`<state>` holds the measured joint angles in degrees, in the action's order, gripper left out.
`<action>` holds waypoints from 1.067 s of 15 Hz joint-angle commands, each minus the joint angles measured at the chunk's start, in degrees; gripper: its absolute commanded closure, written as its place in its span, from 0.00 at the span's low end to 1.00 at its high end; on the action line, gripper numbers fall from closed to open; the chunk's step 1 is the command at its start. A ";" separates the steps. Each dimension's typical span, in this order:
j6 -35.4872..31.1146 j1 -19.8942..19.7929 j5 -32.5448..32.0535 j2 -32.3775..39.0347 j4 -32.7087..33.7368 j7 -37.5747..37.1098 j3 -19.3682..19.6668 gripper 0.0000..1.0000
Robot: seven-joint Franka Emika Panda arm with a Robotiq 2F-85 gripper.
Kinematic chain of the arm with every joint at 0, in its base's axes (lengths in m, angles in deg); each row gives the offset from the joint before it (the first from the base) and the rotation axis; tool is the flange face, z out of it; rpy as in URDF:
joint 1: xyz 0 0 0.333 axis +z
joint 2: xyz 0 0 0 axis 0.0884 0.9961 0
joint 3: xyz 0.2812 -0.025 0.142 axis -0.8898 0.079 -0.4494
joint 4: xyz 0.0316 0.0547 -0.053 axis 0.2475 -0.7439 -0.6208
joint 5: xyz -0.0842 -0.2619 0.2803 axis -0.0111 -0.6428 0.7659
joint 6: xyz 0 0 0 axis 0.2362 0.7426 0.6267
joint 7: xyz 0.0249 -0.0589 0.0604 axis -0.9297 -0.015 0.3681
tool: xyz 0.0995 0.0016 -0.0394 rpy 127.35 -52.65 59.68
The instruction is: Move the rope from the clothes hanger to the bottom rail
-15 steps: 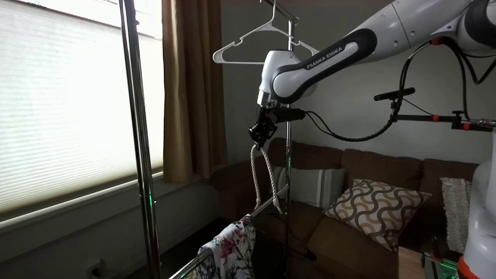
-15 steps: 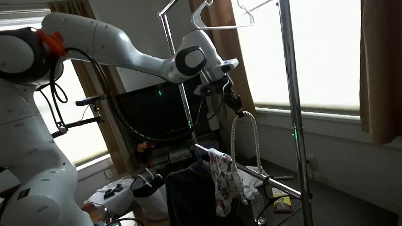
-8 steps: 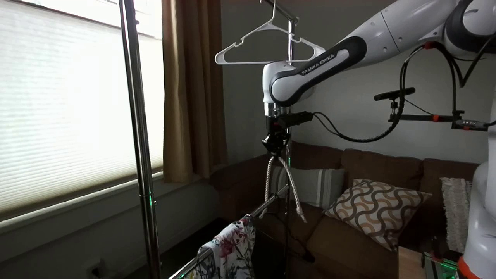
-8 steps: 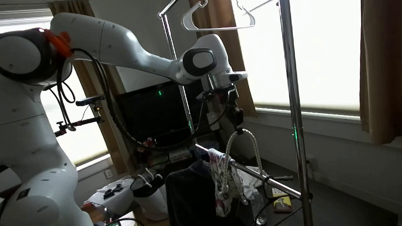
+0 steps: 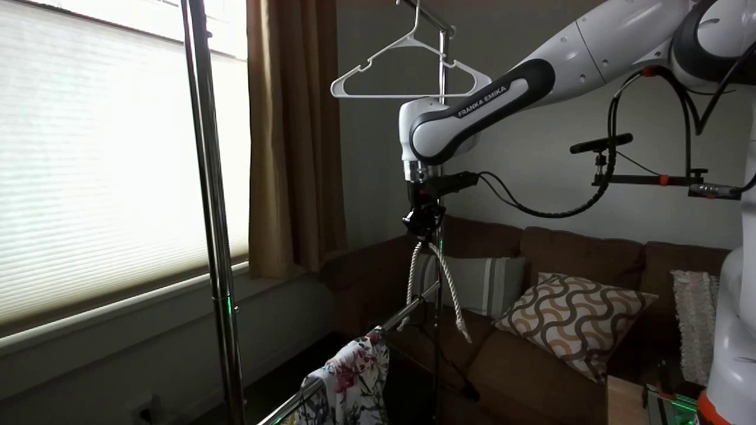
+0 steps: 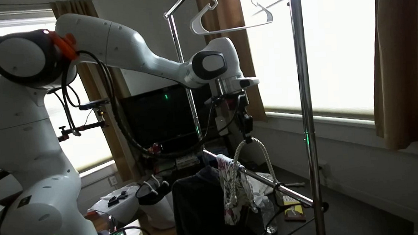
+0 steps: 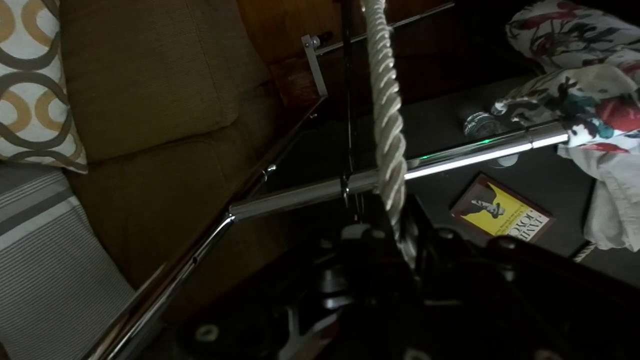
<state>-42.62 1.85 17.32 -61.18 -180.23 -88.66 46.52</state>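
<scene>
My gripper (image 5: 424, 239) is shut on the middle of a white twisted rope (image 5: 452, 283), also seen in an exterior view (image 6: 267, 155). The rope hangs as an inverted U, its two strands down on either side of the chrome bottom rail (image 6: 293, 193). The gripper (image 6: 248, 139) is above the rail, apart from it. In the wrist view, a rope strand (image 7: 387, 110) rises from between the dark fingertips (image 7: 400, 235) and crosses in front of the rail (image 7: 300, 197). The white clothes hanger (image 5: 378, 96) hangs bare above the arm, also in an exterior view (image 6: 197, 24).
A floral cloth (image 5: 348, 378) is draped over the rail beside the rope. Chrome uprights (image 5: 212, 177) (image 6: 303, 91) stand on both ends of the rack. A dark chair back (image 6: 196, 207) stands near the rail. A brown sofa (image 5: 525, 378) with pillows is behind.
My gripper has lowered with the rope, moving slightly right in an exterior view. The rope strands now straddle the rail lower down. The hanger swings a little. Movement slowed over the last half second.
</scene>
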 commanded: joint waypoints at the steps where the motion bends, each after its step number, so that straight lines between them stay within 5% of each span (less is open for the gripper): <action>1: -0.39 1.26 4.02 4.03 0.66 1.75 -0.90 0.97; 6: 0.41 2.78 3.82 12.01 1.99 0.20 -1.30 0.97; 16: -9.37 5.10 5.28 19.92 6.88 -0.55 -1.21 0.97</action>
<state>-51.76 5.72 22.58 -42.91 -175.33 -88.27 44.77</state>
